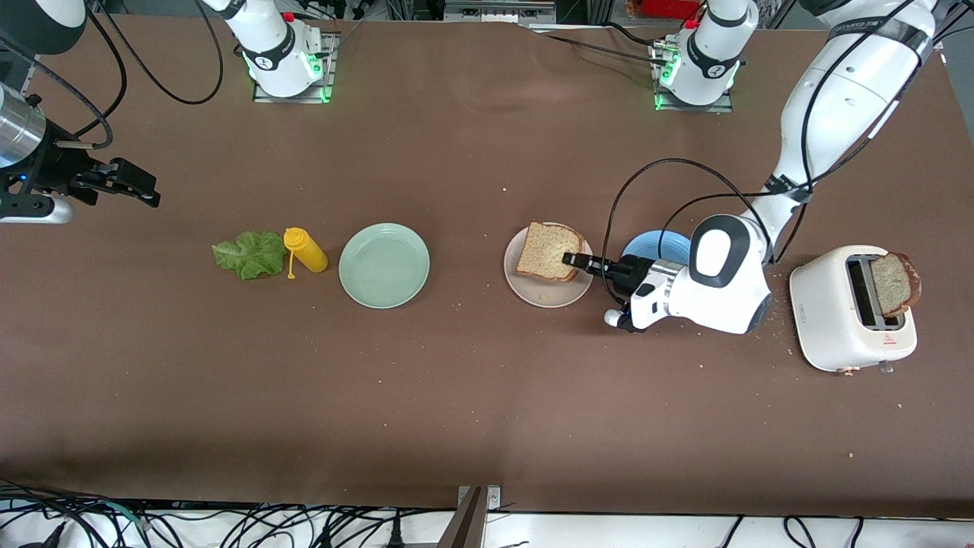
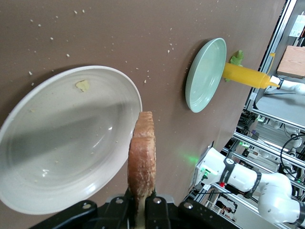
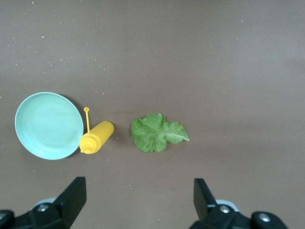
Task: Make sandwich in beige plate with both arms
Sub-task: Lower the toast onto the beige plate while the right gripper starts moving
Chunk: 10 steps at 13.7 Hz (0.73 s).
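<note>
Over the brown table [image 1: 487, 396], left gripper [image 1: 576, 261] pinches bread slice [image 1: 549, 251] above beige plate [image 1: 548, 293].

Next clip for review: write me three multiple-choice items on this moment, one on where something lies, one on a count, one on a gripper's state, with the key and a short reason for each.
1. Where does the lettuce leaf lie?
A. On the mint-green plate
B. On the bare table beside the yellow bottle
C. In the toaster

2. How many plates are on the table?
A. Two
B. Three
C. Four

3. What is the left gripper doing?
A. Shut on a bread slice over the beige plate
B. Open over the toaster
C. Shut on the yellow bottle

Key: 1 B, the leaf sits on the table next to the yellow bottle, toward the right arm's end. 2 B, the mint-green plate, the beige plate and the blue plate show. 3 A, its fingers clamp the bread slice above the beige plate; the right gripper waits open over the table.
</note>
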Each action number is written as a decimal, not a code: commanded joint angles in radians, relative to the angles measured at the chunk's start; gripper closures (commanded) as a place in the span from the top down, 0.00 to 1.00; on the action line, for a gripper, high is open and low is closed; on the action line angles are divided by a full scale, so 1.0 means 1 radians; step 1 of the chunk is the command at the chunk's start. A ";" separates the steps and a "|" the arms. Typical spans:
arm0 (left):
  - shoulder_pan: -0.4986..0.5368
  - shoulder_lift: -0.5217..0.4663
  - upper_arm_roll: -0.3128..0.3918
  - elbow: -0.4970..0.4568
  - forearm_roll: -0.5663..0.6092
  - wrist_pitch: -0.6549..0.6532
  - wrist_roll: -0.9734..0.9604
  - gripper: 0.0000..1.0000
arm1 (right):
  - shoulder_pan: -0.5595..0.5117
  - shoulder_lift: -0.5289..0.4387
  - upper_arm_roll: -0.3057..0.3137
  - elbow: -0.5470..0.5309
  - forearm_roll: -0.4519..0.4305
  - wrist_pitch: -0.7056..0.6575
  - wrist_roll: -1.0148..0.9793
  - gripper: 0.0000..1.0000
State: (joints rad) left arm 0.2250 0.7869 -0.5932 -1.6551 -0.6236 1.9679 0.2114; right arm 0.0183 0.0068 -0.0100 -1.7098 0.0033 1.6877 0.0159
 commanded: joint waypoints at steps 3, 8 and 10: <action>-0.001 0.028 0.004 -0.040 -0.024 0.081 0.100 0.00 | -0.005 0.015 -0.001 0.019 0.004 -0.026 -0.143 1.00; -0.009 0.031 0.007 -0.054 -0.024 0.100 0.101 1.00 | -0.009 0.033 -0.004 0.019 0.009 -0.026 -0.419 1.00; -0.012 0.029 0.018 -0.054 -0.022 0.100 0.100 1.00 | -0.009 0.033 -0.005 0.019 0.004 -0.026 -0.508 1.00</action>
State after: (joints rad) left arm 0.2183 0.8259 -0.5881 -1.7008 -0.6236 2.0583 0.2827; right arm 0.0153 0.0356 -0.0146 -1.7098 0.0032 1.6779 -0.4009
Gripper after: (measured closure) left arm 0.581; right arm 0.000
